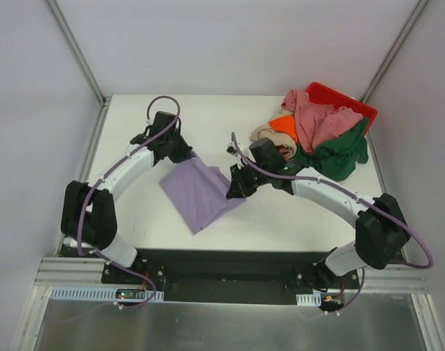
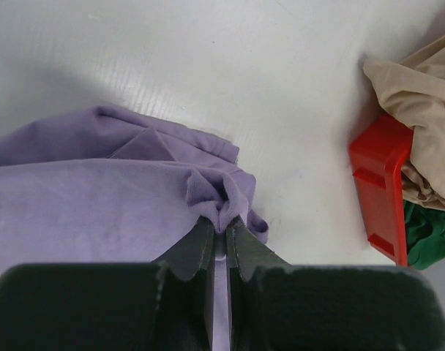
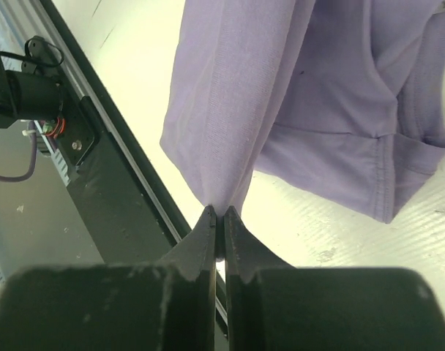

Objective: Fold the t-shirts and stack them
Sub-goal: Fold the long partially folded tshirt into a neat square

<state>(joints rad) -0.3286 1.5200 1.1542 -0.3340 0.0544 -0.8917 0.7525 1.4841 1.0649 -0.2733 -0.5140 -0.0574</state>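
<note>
Purple shirt (image 1: 200,191): mid-table, well left of the bin (image 1: 342,99) and nearer the arm bases, strung between both arms.

Right gripper (image 3: 219,216): jaws clamped on a thin pinch of shirt edge, on the side toward the bin. Cloth hangs clear of the table (image 3: 398,241) there, with a hemmed sleeve lying on the table.

Left gripper (image 2: 221,224): jaws clamped on a bunched corner, on the side away from the bin.

Pink shirt (image 1: 321,121), orange shirt (image 1: 285,126), beige shirt (image 1: 265,133) and green shirt (image 1: 339,155): heaped in the bin and spilling out. Green lies closest to the right arm.

Risks, as judged:
- Both pinches are small, so a sharp or uneven pull could slip one free.
- The loose sleeve may tuck under on laydown and spoil the fold.
- The right arm, swinging toward the bin, could snag the green shirt.
</note>
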